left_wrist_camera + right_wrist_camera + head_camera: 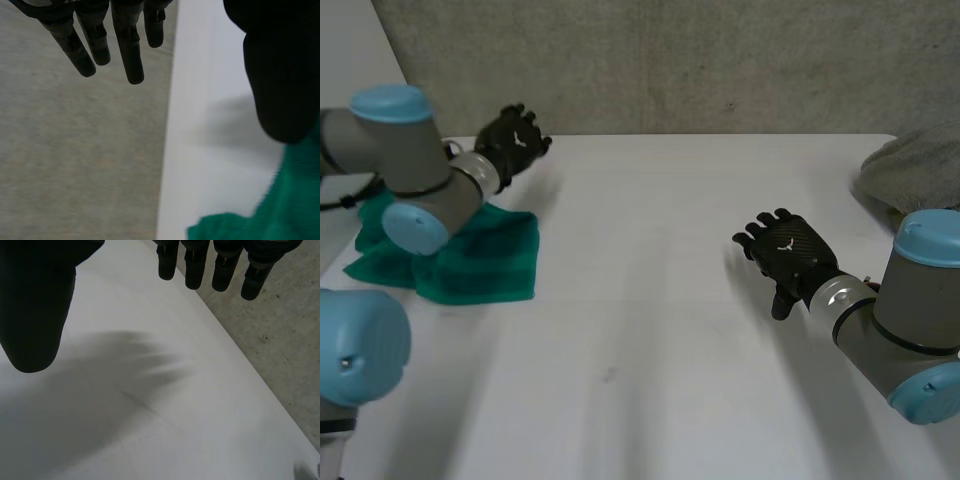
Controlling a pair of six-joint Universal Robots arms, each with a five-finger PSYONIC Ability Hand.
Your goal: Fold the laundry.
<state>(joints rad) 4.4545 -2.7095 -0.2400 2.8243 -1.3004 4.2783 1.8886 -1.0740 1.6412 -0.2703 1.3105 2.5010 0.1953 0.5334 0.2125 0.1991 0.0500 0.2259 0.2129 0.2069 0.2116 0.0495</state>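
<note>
— Two cloths on the bench, and neither hand has one. The green cloth lies rumpled at the left side, partly under the left arm. A grey cloth is heaped at the far right corner.

— And the hands?

— The left hand hangs at the bench's far edge, beyond the green cloth. Its fingers are straight and a little spread, holding nothing. The right hand hovers over bare bench between the two cloths, its fingers straight too and its thumb held wide. It is empty as well.

— So what makes a good pickup?

— I'd say the green one is the nearer job. The left hand should draw in from that edge and come down on an outer corner, not the bunched middle. It should pinch a single layer. Then the right hand takes the neighbouring corner, and they drag the cloth flat onto the open middle before any fold.

— Any labels to read?

— No tag, print or lettering that I can make out on either cloth.
</note>
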